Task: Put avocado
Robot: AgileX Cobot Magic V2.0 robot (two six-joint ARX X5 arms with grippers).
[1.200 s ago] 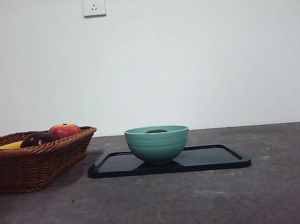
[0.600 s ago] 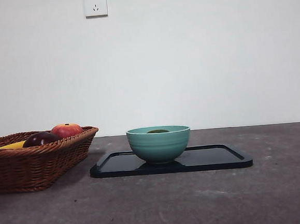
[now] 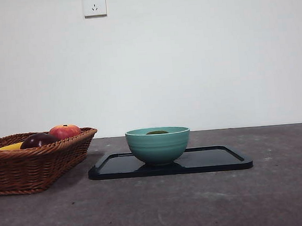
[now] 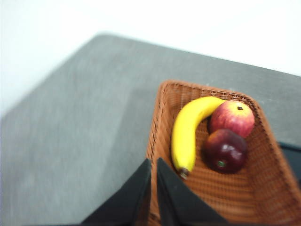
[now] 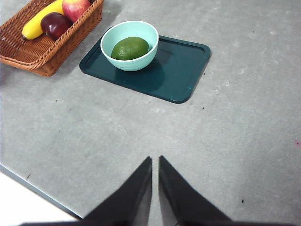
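grey tabletop (image 5: 244, 117) under a white wall with a socket (image 3: 94, 3). on it lies a dark tray (image 5: 181, 70), and a teal bowl (image 5: 136, 59) stands on one end of that tray. the avocado (image 5: 130, 48) lies inside the bowl. beside the tray sits a wicker basket (image 4: 263, 197) with a banana (image 4: 186, 132), a red apple (image 4: 232, 117) and a dark purple fruit (image 4: 225, 150). my left gripper (image 4: 153, 167) hangs over the basket's edge, jaws nearly together, holding nothing. my right gripper (image 5: 155, 165) hangs over bare table well away from the tray, jaws also nearly together and empty.
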